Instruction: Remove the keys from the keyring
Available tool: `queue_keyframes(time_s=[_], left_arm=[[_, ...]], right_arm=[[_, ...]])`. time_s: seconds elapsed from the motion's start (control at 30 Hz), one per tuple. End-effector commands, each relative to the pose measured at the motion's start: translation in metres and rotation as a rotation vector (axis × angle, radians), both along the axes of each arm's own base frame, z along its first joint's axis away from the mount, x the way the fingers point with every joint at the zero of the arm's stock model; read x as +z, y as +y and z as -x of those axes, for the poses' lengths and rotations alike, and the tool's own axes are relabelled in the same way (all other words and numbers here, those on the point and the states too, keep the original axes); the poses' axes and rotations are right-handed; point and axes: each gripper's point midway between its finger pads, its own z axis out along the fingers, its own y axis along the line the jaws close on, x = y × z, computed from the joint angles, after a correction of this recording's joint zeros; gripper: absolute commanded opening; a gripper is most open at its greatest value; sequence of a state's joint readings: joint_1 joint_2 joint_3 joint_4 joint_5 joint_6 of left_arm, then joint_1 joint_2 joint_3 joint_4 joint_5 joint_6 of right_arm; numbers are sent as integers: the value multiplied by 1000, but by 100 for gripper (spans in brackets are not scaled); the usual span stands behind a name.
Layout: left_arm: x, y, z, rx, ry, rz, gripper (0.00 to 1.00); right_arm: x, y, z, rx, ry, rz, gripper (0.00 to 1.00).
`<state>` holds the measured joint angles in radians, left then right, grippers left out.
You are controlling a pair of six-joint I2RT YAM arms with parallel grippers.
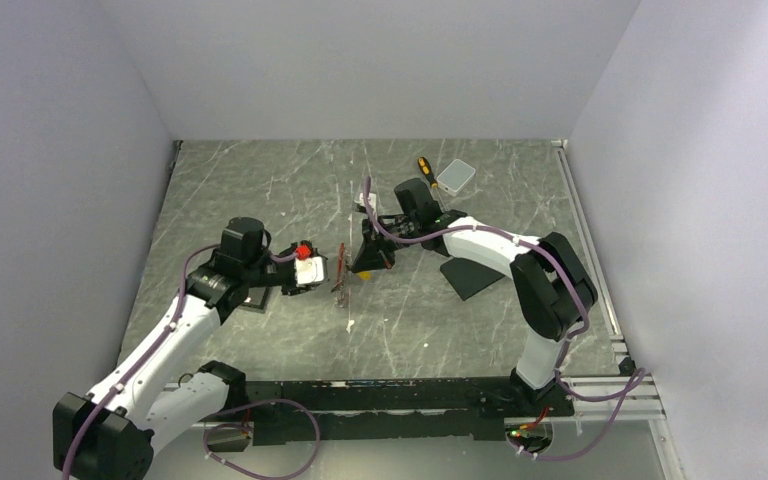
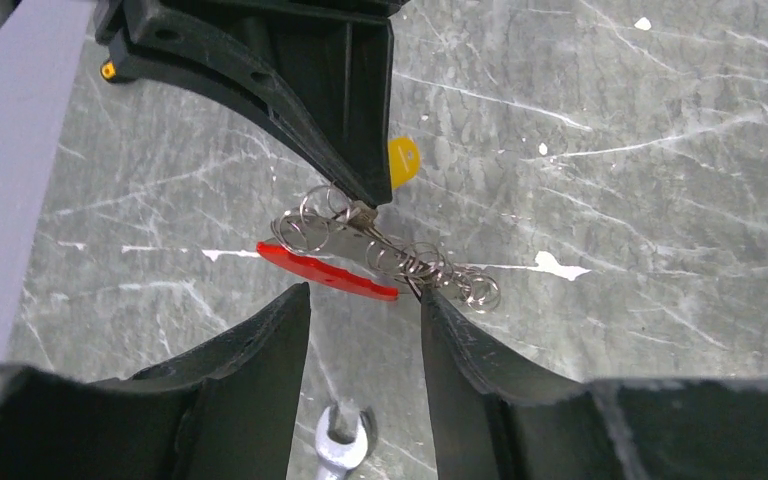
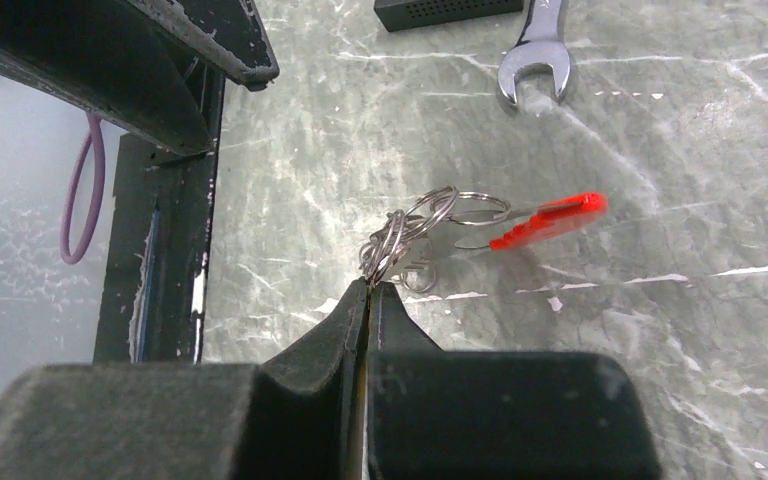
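Observation:
The keyring is a tangle of thin silvery rings (image 2: 430,265) with a red curved strip (image 2: 325,270), held above the table between the two grippers (image 1: 343,282). My right gripper (image 3: 370,285) is shut on the rings' end (image 3: 400,235); the red strip (image 3: 550,220) sticks out beyond. A yellow piece (image 2: 403,160), perhaps a brass key, shows behind the right fingers (image 2: 360,170). No other key is clear to see. My left gripper (image 2: 365,295) is open just short of the red strip, its right fingertip (image 2: 430,300) at the rings.
A silver wrench (image 2: 340,450) lies on the marble table under the left gripper, and also shows in the right wrist view (image 3: 535,60). A yellow-handled screwdriver (image 1: 425,168) and a clear box (image 1: 456,176) lie at the back. A dark flat piece (image 1: 472,277) lies by the right arm.

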<state>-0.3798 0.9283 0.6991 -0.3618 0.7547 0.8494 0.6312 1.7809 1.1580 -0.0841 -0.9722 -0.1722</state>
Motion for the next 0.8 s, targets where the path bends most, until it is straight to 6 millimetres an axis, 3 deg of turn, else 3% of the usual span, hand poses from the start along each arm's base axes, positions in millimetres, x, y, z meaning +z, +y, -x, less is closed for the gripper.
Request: queue_keyframes(time_s=[0.0, 0.2, 0.77], left_arm=[[18, -7, 0, -111, -89, -16, 49], [24, -14, -16, -177, -166, -47, 50], [10, -36, -24, -373, -241, -183, 43]], right_arm=[[32, 5, -4, 32, -123, -36, 0], [34, 10, 1, 51, -141, -32, 0], [38, 14, 3, 65, -158, -30, 0]])
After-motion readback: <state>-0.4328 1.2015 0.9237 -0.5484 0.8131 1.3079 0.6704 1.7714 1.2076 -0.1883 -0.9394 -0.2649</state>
